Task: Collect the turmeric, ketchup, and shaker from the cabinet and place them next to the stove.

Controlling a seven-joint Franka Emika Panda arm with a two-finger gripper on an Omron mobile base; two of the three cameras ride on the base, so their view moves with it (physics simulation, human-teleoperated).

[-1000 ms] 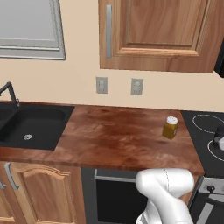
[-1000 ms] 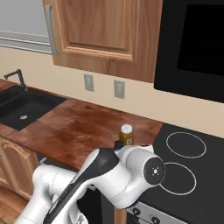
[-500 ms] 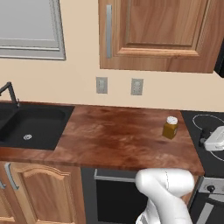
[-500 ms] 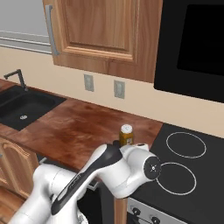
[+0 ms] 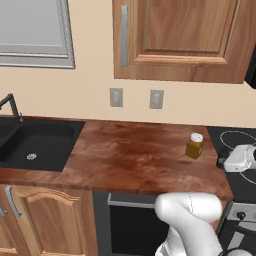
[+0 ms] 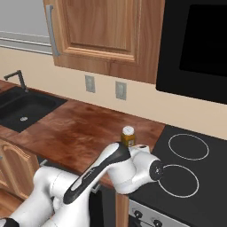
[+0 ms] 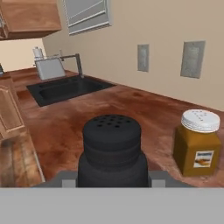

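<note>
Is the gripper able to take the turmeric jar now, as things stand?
Probably not. The gripper is shut on the shaker, so its jaws are occupied. The turmeric jar stands upright close beside it on the counter, nothing blocking it, but the shaker must be set down first.

A small squat jar of amber-yellow powder with a white lid (image 6: 128, 136) stands upright on the reddish-brown wooden counter (image 6: 80, 133), near the black glass cooktop with white ring markings (image 6: 188, 164). Above, the brown wooden wall cabinet with a raised-panel door (image 6: 102, 31) is closed. A black sink basin (image 6: 22, 108) lies at far left.
</note>
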